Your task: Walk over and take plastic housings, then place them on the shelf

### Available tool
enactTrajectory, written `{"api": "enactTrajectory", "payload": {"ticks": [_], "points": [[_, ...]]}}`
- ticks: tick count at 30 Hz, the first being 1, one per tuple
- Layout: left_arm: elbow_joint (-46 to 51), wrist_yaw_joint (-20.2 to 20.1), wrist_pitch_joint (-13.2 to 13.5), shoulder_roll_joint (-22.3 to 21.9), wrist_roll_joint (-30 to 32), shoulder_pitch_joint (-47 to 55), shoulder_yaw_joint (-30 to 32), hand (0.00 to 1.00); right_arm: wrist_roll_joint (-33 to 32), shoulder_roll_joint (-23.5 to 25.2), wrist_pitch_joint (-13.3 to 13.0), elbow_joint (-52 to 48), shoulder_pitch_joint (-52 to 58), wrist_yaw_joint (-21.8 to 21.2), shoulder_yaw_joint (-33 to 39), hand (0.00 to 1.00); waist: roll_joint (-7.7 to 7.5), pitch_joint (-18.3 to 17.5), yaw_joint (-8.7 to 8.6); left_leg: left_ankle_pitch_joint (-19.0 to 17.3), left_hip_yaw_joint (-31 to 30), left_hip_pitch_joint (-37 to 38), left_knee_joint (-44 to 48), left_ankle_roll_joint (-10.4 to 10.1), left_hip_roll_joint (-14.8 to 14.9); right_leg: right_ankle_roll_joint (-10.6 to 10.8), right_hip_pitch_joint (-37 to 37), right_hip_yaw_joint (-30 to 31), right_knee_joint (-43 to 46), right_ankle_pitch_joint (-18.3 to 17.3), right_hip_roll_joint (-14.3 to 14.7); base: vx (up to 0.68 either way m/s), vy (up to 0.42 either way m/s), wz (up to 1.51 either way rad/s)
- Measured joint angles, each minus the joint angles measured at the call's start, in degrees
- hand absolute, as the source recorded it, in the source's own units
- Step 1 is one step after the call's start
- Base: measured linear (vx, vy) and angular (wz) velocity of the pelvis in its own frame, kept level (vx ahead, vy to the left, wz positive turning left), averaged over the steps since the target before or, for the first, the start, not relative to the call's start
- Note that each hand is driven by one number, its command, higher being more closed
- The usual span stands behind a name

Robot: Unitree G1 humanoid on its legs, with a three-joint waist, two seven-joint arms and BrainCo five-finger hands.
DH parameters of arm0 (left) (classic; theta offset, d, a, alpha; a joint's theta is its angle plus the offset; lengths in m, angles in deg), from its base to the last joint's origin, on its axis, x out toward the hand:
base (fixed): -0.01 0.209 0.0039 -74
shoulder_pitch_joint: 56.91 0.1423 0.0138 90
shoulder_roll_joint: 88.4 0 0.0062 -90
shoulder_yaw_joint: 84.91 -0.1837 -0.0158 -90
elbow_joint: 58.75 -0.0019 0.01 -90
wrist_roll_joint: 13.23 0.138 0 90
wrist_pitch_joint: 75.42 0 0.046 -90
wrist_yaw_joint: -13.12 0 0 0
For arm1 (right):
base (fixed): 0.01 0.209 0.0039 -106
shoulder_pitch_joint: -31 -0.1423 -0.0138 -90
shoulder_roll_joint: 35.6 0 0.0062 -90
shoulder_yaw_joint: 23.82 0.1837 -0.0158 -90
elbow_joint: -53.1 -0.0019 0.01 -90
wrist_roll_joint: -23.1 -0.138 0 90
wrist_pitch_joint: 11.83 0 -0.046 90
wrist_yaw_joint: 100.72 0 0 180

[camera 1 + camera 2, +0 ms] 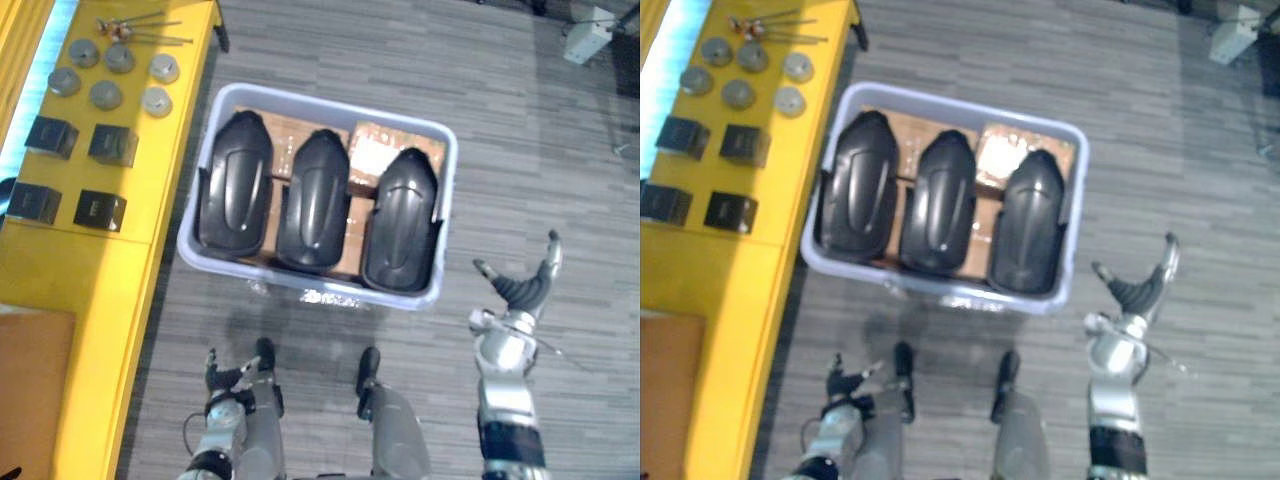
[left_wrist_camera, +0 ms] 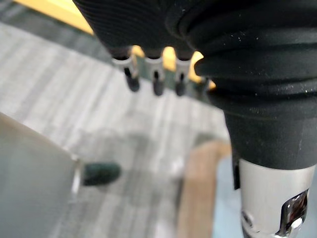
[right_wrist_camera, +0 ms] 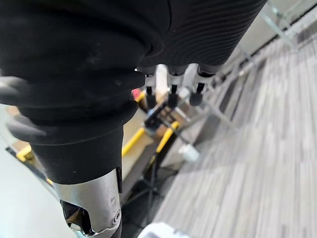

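Observation:
Three black plastic housings lie side by side in a pale bin (image 1: 447, 215) on the grey floor: the left housing (image 1: 237, 185), the middle housing (image 1: 313, 200) and the right housing (image 1: 402, 218). Brown cardboard (image 1: 375, 150) lies under them. My right hand (image 1: 522, 290) hovers just right of the bin's near corner, open, fingers spread, holding nothing. My left hand (image 1: 232, 380) hangs low, below the bin's near left corner, open and empty. In the wrist views the left fingers (image 2: 156, 82) and the right fingers (image 3: 172, 94) point out straight.
A yellow shelf (image 1: 180, 180) runs along the bin's left side, carrying several grey discs (image 1: 105, 95), black blocks (image 1: 100, 210) and thin metal rods (image 1: 140, 30). A brown board (image 1: 35, 390) sits at its near end. A white device (image 1: 588, 35) stands far right.

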Motion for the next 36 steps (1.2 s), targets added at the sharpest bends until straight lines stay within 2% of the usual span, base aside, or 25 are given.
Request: {"api": "enactTrajectory", "payload": {"ticks": [2,11,22,36], "points": [[0.54,0.04,0.45,-0.15,0.08,-2.68,0.01,0.00,-1.49,-1.59,1.23,4.18,-6.00,1.05,0.01,0.00,0.27,1.40,0.80,-1.27,-0.01,-2.67,2.80,0.60,0.26,0.05,-1.19,0.28,-0.62,0.98,0.27,-0.07,0.054,-0.05],[0.19,0.61,0.67,0.11,-0.36,-6.37,0.07,0.00,-4.95,-7.62,1.74,13.68,-17.26,3.36,0.03,0.00,0.56,4.79,1.80,-3.11,-0.86,-8.21,8.37,1.12,0.30,0.34,-4.36,0.72,-0.14,1.72,0.47,-0.01,0.024,-0.02],[-2.72,0.63,0.73,-0.88,-1.39,-7.36,0.05,0.00,-7.77,-12.28,1.74,23.33,-26.39,3.11,-1.67,0.00,1.46,5.31,3.00,-3.11,-2.14,-10.07,9.03,1.12,0.08,0.26,-5.39,0.11,0.19,1.66,0.58,-0.01,-0.001,0.03],[-3.19,-0.29,0.85,-2.23,-5.80,-8.57,-0.02,0.00,-10.11,-11.66,1.56,30.58,-30.58,-2.14,-6.99,0.00,1.61,5.35,4.65,-2.98,-3.20,-10.74,8.37,1.20,-0.53,-0.24,-4.52,-0.95,-2.59,2.49,0.62,0.01,-0.002,0.03]]}}
